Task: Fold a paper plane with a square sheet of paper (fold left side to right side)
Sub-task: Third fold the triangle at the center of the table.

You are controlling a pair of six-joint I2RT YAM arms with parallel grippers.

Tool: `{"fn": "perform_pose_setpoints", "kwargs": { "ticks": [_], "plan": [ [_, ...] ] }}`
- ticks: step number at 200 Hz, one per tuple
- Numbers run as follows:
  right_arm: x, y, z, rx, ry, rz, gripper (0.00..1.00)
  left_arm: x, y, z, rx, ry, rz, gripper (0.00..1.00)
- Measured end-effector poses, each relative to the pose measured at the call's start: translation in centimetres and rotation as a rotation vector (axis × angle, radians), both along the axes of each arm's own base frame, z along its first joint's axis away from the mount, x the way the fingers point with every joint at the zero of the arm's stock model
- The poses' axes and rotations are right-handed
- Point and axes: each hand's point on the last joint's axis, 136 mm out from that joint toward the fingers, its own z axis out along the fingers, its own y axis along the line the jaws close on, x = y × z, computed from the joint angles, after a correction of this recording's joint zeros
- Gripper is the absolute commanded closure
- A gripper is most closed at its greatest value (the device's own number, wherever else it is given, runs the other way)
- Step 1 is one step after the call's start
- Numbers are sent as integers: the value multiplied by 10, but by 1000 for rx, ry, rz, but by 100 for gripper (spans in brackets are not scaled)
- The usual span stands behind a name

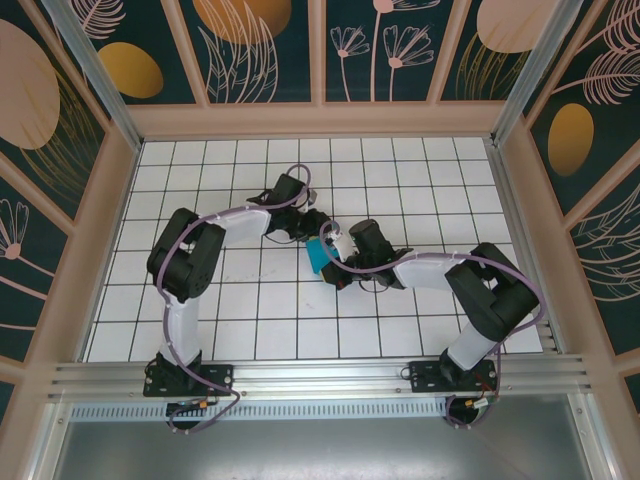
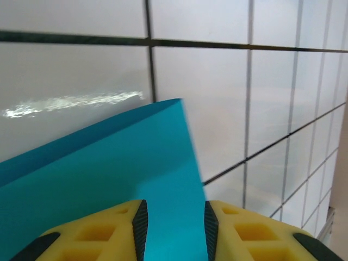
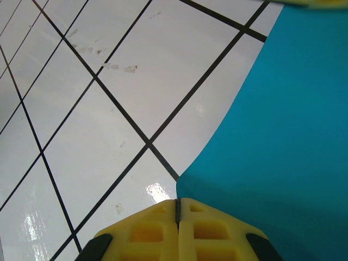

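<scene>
With my right gripper (image 3: 178,205) clamping the thin cyan-blue paper sheet (image 3: 283,136), my parted left gripper (image 2: 174,217) risks the fold springing open.

Smooth matt square sheet of paper (image 2: 98,185), glossy white table (image 3: 98,119) faintly scuffed, brushed metal rail (image 1: 320,375)

White grid-tiled table (image 1: 250,330), floral teal wall panels (image 1: 265,55)

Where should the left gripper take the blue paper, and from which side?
Probably by the raised edge near the corner, edge-on from the left arm's side, one finger on each face. The paper is thin and lifted off the table there, and the right gripper is shut on another edge.
</scene>
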Motion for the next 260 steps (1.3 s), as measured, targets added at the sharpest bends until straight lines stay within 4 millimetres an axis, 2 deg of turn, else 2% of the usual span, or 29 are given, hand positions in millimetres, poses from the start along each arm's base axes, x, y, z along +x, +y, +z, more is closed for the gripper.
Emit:
{"fn": "perform_pose_setpoints", "kwargs": {
  "ticks": [24, 60, 90, 133, 206, 260],
  "plan": [
    [-2, 1, 0, 2, 8, -2, 100, 2, -2, 14, -18, -28, -4, 63],
    [-5, 4, -2, 2, 19, 1, 100, 2, -2, 12, -16, -27, -7, 63],
    [-6, 5, -3, 2, 21, 5, 100, 0, -2, 1, -8, -3, -12, 63],
    [-8, 8, -7, -3, 40, 3, 100, -2, -4, -32, 19, 54, -23, 64],
    [-5, 11, -3, 8, 41, -4, 100, 0, -6, -33, 20, 34, -45, 65],
    [8, 4, 0, 26, 58, -53, 100, 0, -7, -34, 48, 19, -65, 66]
  ]
}}
